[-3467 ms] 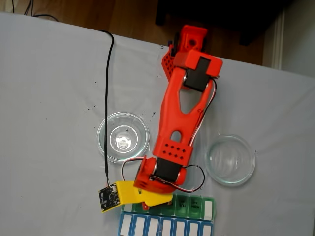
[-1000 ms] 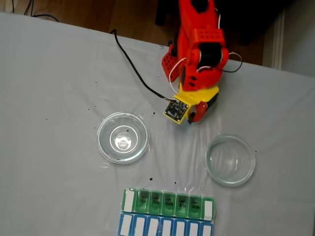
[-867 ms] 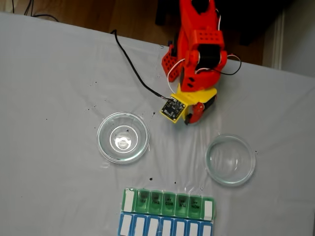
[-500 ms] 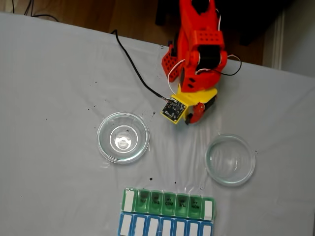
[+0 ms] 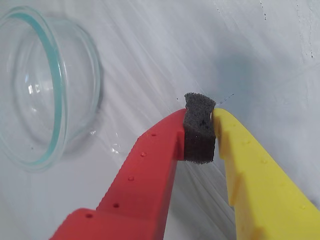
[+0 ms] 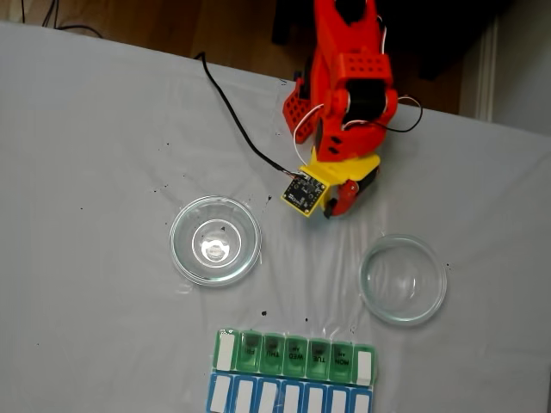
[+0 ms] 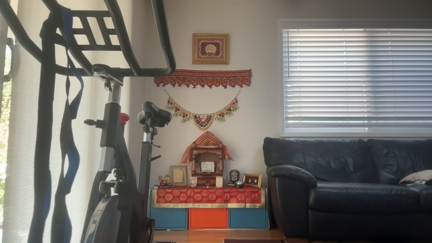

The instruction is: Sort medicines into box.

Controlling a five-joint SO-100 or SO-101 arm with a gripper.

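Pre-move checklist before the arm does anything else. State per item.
1. Gripper carries no pill: ok, the fingers close on their own foam pad.
2. Arm pulled back away from the dishes and boxes: ok in the fixed view.
3. Left glass dish emptied: ok, no pills in it.
4. Right glass dish emptied: ok.
5. Green-lidded box lids shut: ok in the fixed view.
6. Pills inside the box: cannot tell through the lids.

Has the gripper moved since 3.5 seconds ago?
Yes. The gripper has pulled back from the green pill box toward the arm's base, beyond the two glass dishes.
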